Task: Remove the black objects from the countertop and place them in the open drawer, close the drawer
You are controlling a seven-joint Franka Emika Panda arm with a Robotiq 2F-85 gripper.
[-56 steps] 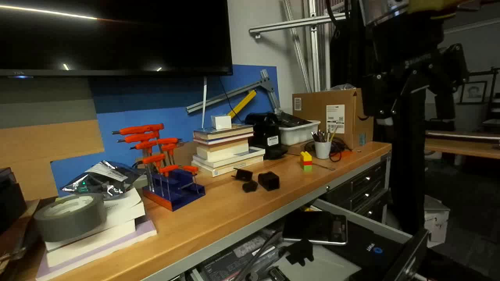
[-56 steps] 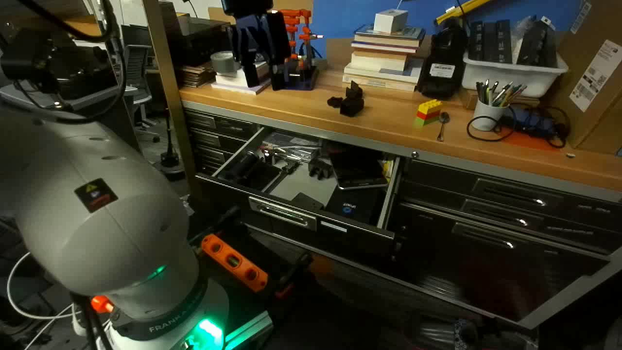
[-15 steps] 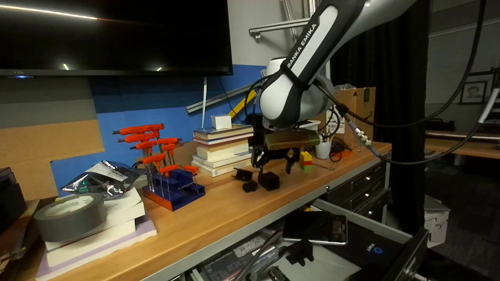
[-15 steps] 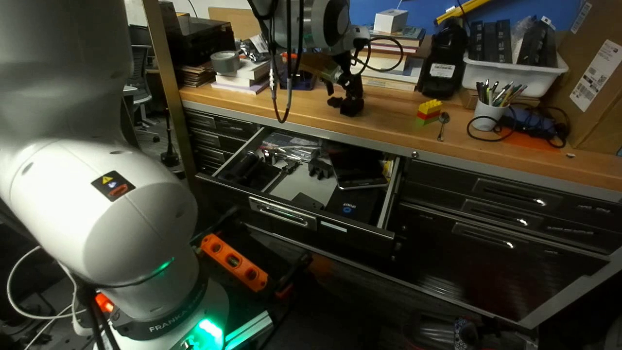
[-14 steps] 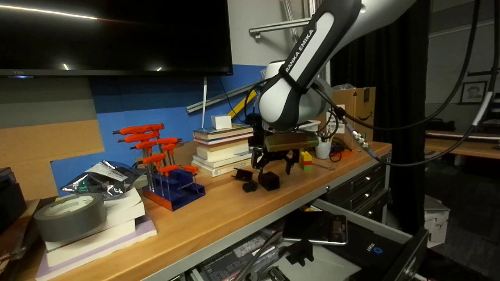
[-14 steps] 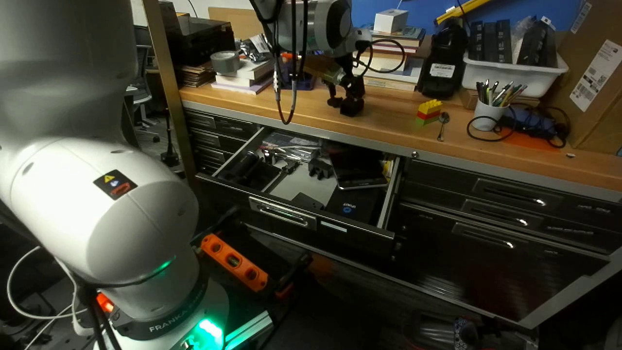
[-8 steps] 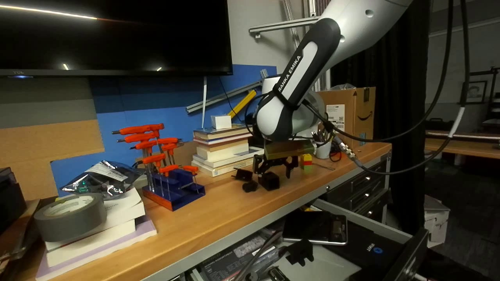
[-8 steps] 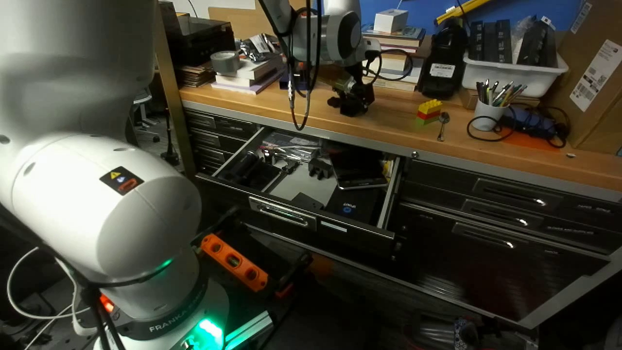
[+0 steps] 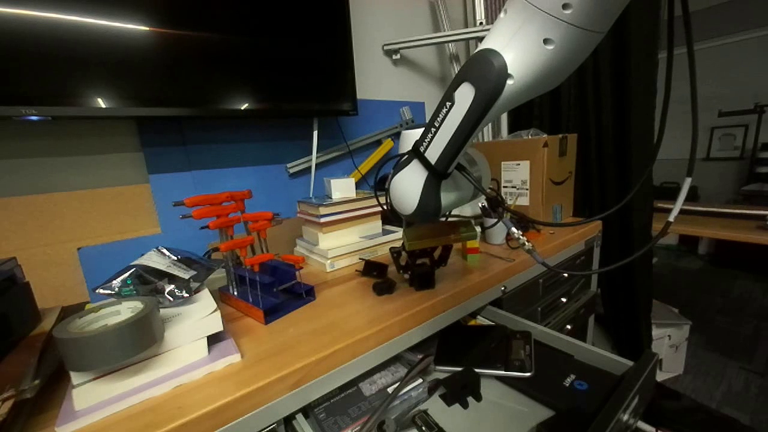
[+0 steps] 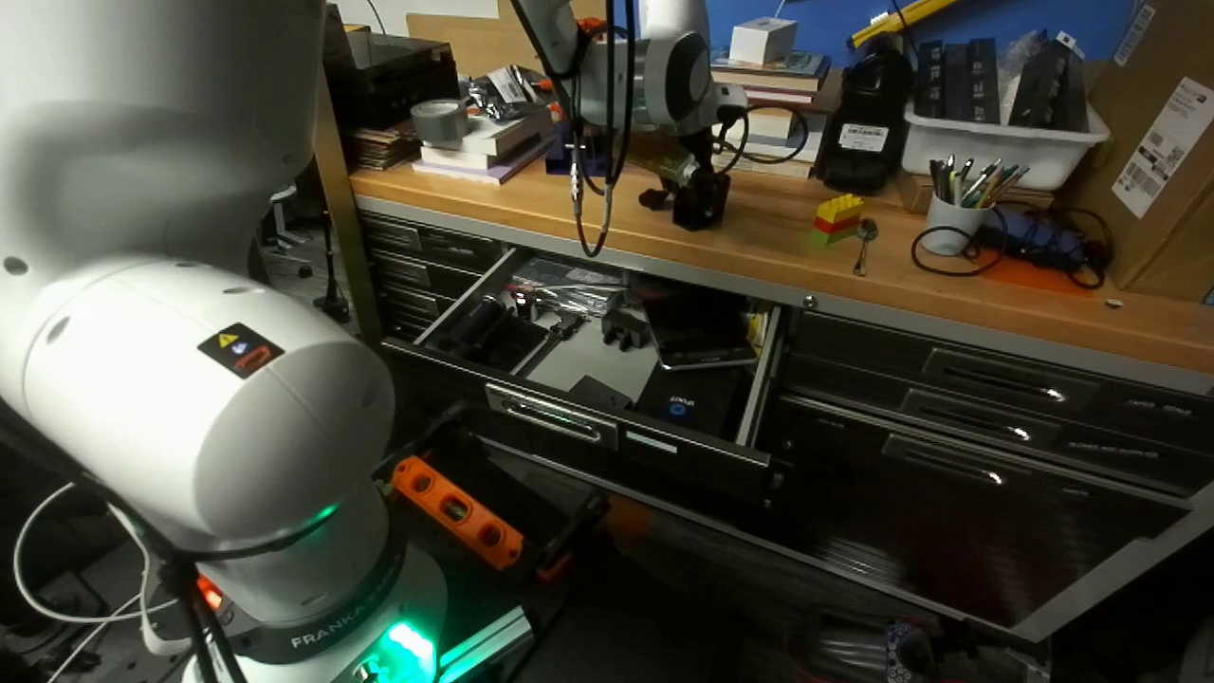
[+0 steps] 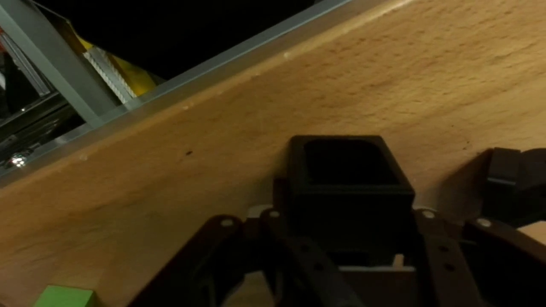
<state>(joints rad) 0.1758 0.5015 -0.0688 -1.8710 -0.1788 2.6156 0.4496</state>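
A black hollow block [image 11: 349,213] stands on the wooden countertop [image 9: 336,324], open side facing up in the wrist view. My gripper [image 11: 347,204] is down around it, with a finger against each side, shut on it. Beside it lies a second black lump [image 9: 384,287], apart from the gripper; part of a black piece [image 11: 503,179] shows at the wrist view's right edge. An angular black piece [image 9: 375,269] sits just behind the lump. Below the countertop, the drawer [image 10: 702,455] is pulled out, with a tablet-like device, cables and dark items inside.
Stacked books [image 9: 342,240] and a black boxy device [image 10: 858,123] stand behind the gripper. A blue stand of orange hex keys [image 9: 270,294] is to one side. A toy brick stack [image 10: 836,220], a spoon [image 10: 863,249] and a pen cup [image 10: 951,226] are on the other.
The arm has come down over the hollow block, and the jaws have closed from wide apart onto its sides. The block has shifted slightly rightward in both exterior views. The drawer has not moved.
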